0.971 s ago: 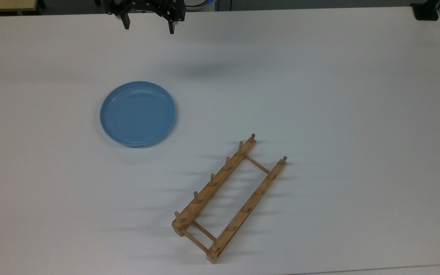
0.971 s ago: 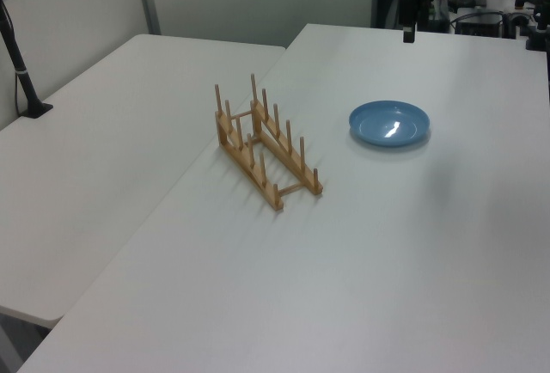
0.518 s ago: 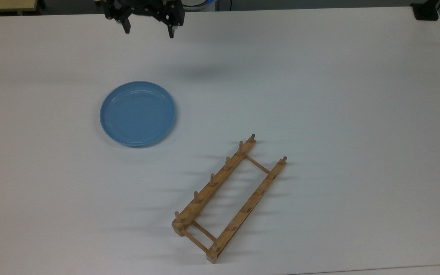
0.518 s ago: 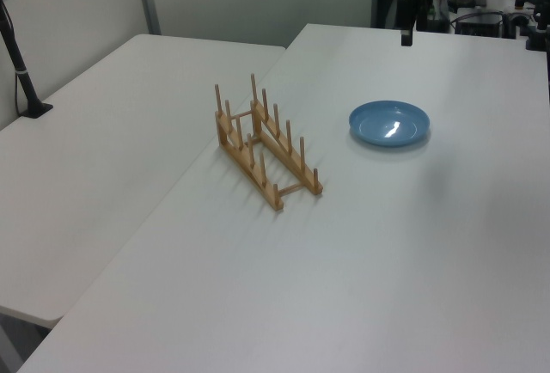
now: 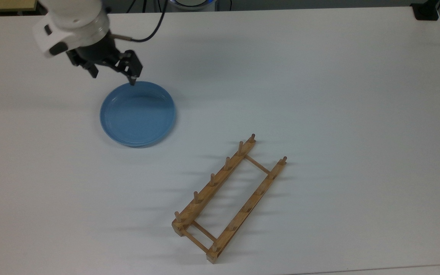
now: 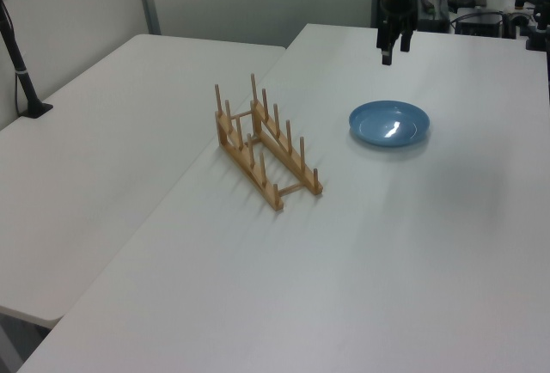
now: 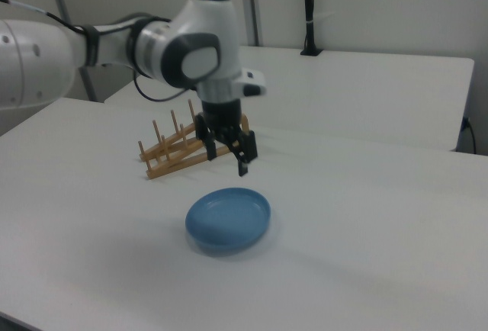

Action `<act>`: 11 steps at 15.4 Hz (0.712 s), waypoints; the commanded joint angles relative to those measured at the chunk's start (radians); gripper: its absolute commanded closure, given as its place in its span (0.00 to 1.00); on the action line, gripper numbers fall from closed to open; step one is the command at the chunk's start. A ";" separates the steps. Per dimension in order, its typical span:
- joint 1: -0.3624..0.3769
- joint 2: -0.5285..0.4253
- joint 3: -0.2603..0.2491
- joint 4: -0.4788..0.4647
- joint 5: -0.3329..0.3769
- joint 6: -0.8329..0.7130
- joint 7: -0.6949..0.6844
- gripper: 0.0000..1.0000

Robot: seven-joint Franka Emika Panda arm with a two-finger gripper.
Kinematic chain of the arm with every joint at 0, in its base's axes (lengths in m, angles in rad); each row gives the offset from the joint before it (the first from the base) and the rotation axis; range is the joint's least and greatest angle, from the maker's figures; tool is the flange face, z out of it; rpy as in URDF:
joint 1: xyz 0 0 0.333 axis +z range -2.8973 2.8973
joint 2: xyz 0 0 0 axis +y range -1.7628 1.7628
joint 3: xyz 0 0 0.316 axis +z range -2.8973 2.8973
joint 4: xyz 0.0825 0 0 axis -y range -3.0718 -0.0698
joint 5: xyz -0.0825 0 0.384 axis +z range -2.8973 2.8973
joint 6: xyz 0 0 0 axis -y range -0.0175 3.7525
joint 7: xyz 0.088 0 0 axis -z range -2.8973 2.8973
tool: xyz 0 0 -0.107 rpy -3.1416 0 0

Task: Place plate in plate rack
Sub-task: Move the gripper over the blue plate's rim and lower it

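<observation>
While the gripper (image 5: 113,76) hangs above the far rim of the plate (image 5: 137,114), fingers spread wide and holding nothing, plate flat on the white table (image 5: 319,95), plate rack (image 5: 229,197) well apart, toward the top view's lower right

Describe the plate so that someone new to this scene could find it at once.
Start from the white table, then go to the black gripper hanging open over it. The plate lies flat just below, apart from the wooden rack. It is the only round, glossy blue thing here.
</observation>
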 commanded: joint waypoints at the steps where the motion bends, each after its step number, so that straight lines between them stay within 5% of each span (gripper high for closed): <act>1: 0.008 0.080 -0.091 0.026 0.108 0.009 -0.198 0.11; 11: 0.012 0.242 -0.157 0.055 0.120 0.123 -0.410 0.44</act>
